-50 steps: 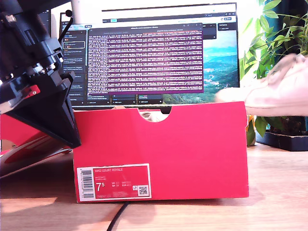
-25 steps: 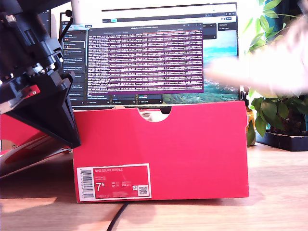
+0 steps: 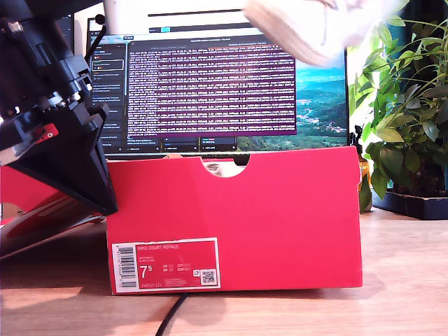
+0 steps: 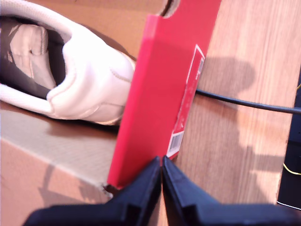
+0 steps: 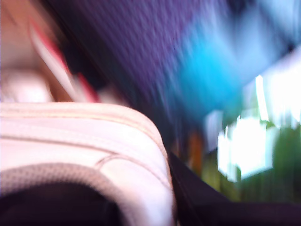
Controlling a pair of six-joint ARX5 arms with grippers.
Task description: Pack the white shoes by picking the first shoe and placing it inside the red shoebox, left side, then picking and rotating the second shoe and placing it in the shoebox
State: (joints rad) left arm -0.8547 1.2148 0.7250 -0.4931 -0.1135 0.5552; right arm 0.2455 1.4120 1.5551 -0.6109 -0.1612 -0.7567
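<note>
Exterior view: second shoe (image 3: pixel 308 31) hung above box (image 3: pixel 280 217), second pincer clamped on it; first shoe (image 4: pixel 70 70) inside; first pincer (image 4: pixel 161 172) together.

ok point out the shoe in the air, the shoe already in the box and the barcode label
shoe in the air (image 3: pixel 308 28): exterior view, on its white side, near the toe.
shoe in the box (image 4: pixel 89 77): first wrist view, on its white heel.
barcode label (image 3: pixel 166 264): exterior view, on the label's middle, on the red shoebox's front wall.

The red Nike shoebox (image 3: pixel 234 220) stands open on the wooden table, barcode label facing out. One white sneaker (image 4: pixel 70 70) lies inside against its end wall. The other white sneaker (image 3: pixel 315 24) hangs tilted above the box.
</note>
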